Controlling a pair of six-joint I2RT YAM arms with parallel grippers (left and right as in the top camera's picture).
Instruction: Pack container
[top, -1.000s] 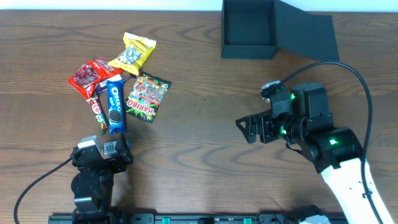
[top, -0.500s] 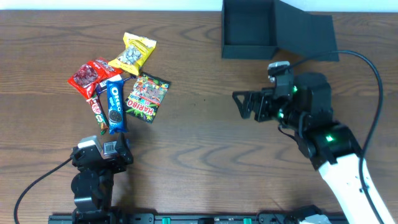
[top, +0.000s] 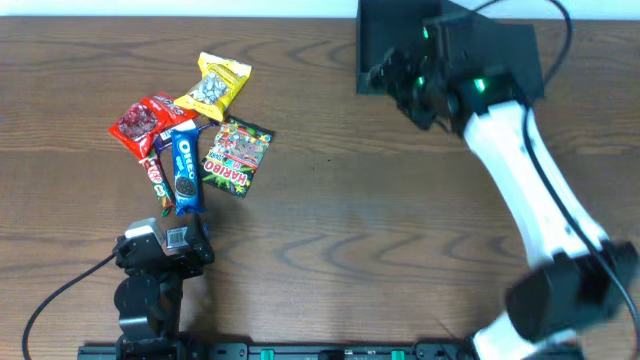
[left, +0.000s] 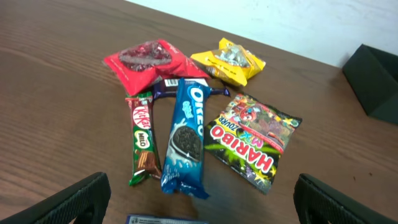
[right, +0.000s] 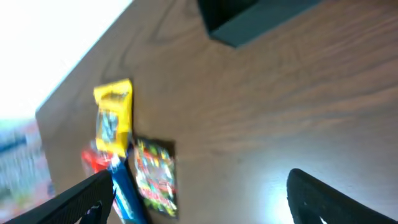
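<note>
The dark container (top: 398, 62) stands at the back of the table with its lid (top: 505, 50) laid open to the right; one corner (left: 376, 79) shows in the left wrist view and a blurred edge (right: 255, 18) in the right wrist view. My right gripper (top: 378, 74) hovers over the container's front wall, open and empty (right: 199, 198). My left gripper (top: 163, 245) rests near the front left edge, open (left: 199, 200), just short of the snack pile. The pile holds a yellow packet (top: 214, 85), a red packet (top: 145, 120), an Oreo pack (top: 183, 170), a KitKat (left: 143, 140) and a Haribo bag (top: 238, 155).
Brown wooden table (top: 330, 230) with a white wall behind its far edge. The right arm's white link (top: 530, 190) slants across the right half, with its cable arching over the container lid. A black rail (top: 300, 352) runs along the front edge.
My right arm has swung from the middle right of the table up and back to the container, its jaws narrowing slightly. The left arm and the snacks have not moved.
</note>
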